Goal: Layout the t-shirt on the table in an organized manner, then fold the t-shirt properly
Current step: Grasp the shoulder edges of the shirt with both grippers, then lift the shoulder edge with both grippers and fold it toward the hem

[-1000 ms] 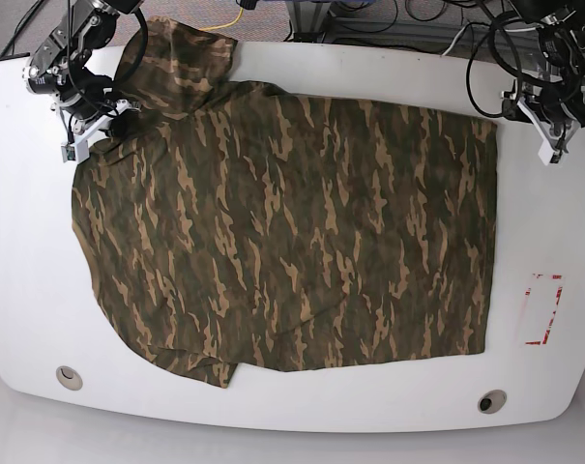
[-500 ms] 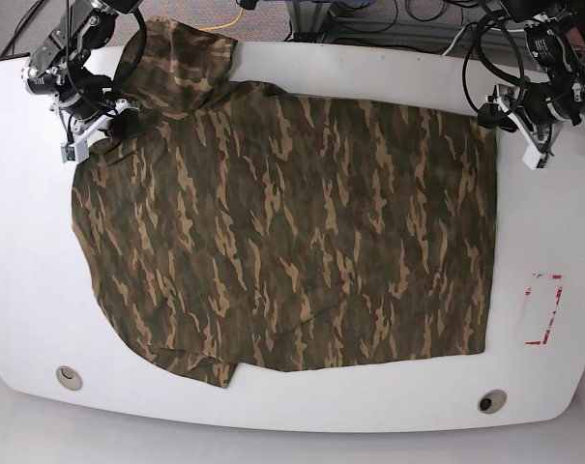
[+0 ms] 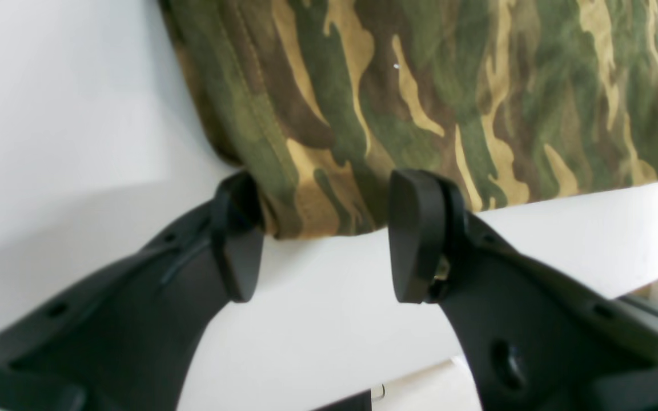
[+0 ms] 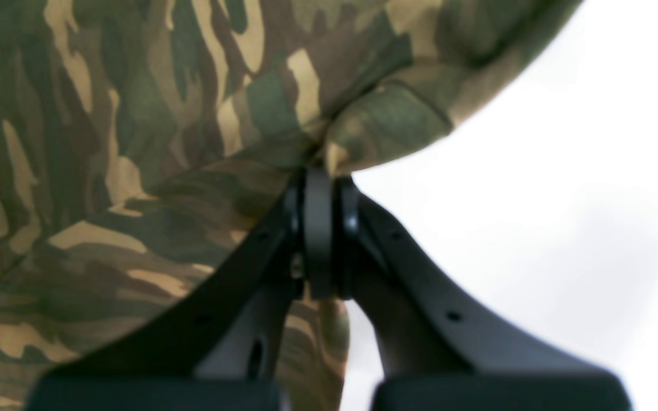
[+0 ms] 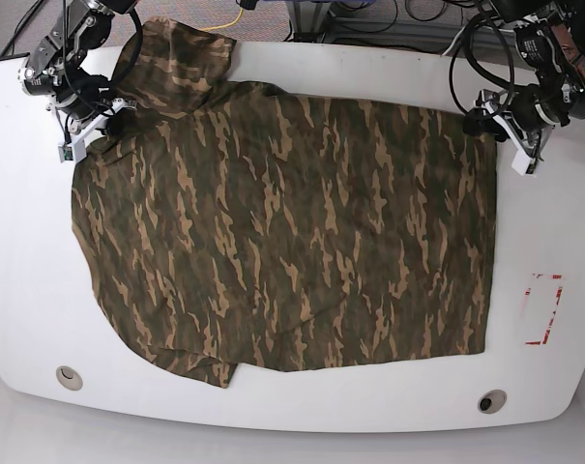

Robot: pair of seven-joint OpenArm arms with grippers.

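The camo t-shirt [image 5: 282, 232] lies spread on the white table [image 5: 273, 406], soft, light and floppy, so you pinch hem corners: left gripper [image 3: 317, 240] is spread around one, right gripper [image 4: 320, 228] pinches bunched fabric.

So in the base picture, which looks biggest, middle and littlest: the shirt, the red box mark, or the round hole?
1. t-shirt
2. red rectangular mark
3. round holes, smallest; both look about the same.
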